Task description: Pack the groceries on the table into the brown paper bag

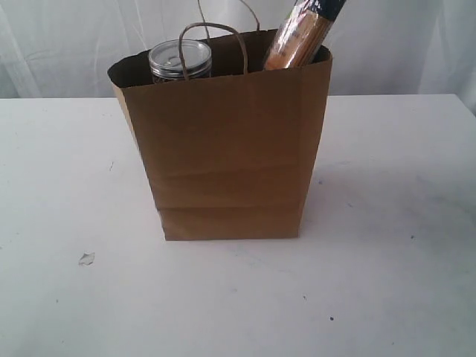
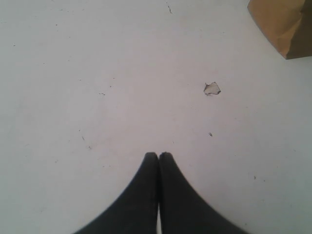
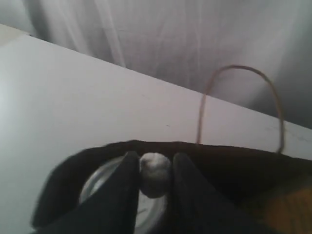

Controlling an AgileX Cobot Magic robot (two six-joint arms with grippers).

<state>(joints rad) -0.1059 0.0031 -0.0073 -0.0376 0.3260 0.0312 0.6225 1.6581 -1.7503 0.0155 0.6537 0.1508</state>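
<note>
Bag: the brown paper bag is standing upright at the middle of the worktop, its mouth open and its twisted handles rising above the rim.
Jar: we are seeing the clear jar sitting inside the bag on the left side, with only its lid and shoulder showing over the rim.
Spaghetti: the long spaghetti packet is leaning inside the bag at the right, its upper part sticking out well above the rim and tilting rightward.
Left hand: the left hand is hanging clenched over bare worktop, its two fingertips pressing together and gripping nothing. A corner of the bag is lying well apart from it.
Right hand: the right hand is hovering over the bag's open mouth, above the jar's lid. Its fingers are pinching a small pale rounded lump, and we are not managing to tell what that lump is.
Scrap: a small pale scrap is lying on the worktop, near and left of the bag, apart from it.
Backdrop: a white curtain is hanging beyond the worktop's far edge.
</note>
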